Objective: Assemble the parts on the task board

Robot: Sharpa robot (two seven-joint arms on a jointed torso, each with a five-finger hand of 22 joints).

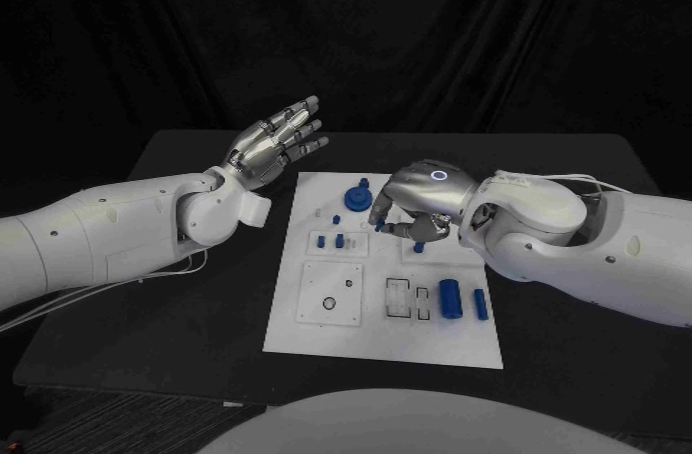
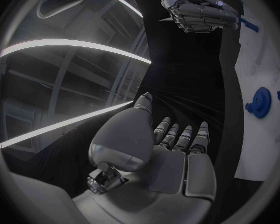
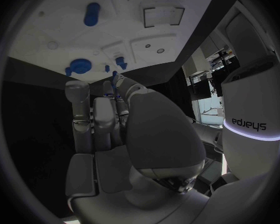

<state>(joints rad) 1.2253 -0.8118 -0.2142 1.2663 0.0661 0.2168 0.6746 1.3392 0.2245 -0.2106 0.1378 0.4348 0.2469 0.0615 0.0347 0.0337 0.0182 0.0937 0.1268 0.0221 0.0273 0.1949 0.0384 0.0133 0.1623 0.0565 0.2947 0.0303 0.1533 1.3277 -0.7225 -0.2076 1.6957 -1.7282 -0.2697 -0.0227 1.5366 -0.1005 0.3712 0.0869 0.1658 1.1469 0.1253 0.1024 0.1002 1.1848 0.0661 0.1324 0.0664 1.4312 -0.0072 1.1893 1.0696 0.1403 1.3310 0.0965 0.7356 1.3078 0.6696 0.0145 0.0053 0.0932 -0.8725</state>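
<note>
a white task board (image 1: 378,346) lies in the middle of a black table (image 1: 188,314). the left hand (image 1: 274,144) hovers beyond the board's far left corner, fingers straight and spread, holding nothing. the right hand (image 1: 418,202) is curled over the board's far right part, a small blue part (image 1: 418,246) just under its fingertips; whether it grips it i cannot tell. a blue gear (image 1: 358,194) sits beside it, and two blue cylinders (image 1: 451,298) lie nearer

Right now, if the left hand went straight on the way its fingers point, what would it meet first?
The left hand is raised, fingers spread and pointing away and somewhat down past the task board's far left corner. Nothing shows in that line, just dark backdrop; the way looks free, though depth is hard to judge.
</note>
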